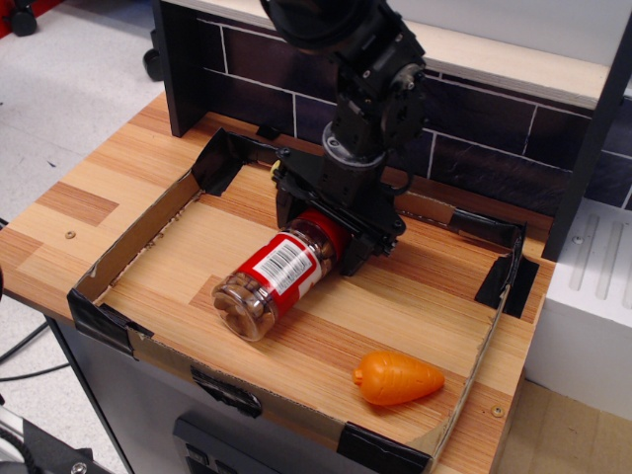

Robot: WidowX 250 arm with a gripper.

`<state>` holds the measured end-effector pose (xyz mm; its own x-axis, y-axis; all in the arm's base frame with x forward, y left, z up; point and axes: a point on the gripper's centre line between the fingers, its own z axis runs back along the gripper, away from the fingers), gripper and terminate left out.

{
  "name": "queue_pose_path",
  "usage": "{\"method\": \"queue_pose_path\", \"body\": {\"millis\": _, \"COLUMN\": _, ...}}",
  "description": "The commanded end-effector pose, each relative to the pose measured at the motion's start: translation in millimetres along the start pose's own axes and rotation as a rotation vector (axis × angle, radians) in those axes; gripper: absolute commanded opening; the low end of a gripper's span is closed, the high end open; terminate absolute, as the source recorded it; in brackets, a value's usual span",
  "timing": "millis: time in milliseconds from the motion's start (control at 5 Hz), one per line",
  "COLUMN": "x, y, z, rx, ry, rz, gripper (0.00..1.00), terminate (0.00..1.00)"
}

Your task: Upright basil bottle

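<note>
Basil bottle (272, 279) lies on its side on the wooden surface (415, 286), inside the low cardboard border (128, 237) taped at the corners with black tape. Its clear base points toward the near-left edge, brownish lumpy contents visible through the plastic; the red-and-white label faces up with the barcode showing. The red lid end points toward the back, tucked under the gripper (318, 235). I see the black arm coming down from the top of the view, with the gripper set low over the lid. One finger sits at the left of the lid, the other at its right, so the fingers straddle the lid end closely; I read them as clamped on the lid, though the contact itself is partly hidden by the gripper body. The bottle's body looks to rest on the surface, not lifted. An orange toy carrot (398, 378) lies on the surface well apart from the bottle, near the front-right corner of the border. A dark tiled backsplash (247, 59) stands behind the surface.
</note>
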<state>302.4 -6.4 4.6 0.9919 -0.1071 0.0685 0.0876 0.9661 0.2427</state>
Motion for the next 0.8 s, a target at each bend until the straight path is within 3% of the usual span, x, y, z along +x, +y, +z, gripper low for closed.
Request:
{"method": "queue_pose_path", "body": {"millis": 0, "x": 1.6, "y": 2.8, "z": 20.2, "rx": -0.046, "ry": -0.064, "rz": -0.037, "gripper": 0.00, "terminate": 0.00}}
{"method": "queue_pose_path", "body": {"millis": 200, "x": 0.4, "y": 11.9, "z": 37.3, "rx": -0.064, "ry": -0.063, "rz": -0.032, "gripper": 0.00, "terminate": 0.00}}
{"method": "queue_pose_path", "body": {"millis": 600, "x": -4.4, "y": 23.6, "z": 74.0, "rx": -0.129, "ry": -0.136, "rz": -0.029, "gripper": 0.00, "terminate": 0.00}}
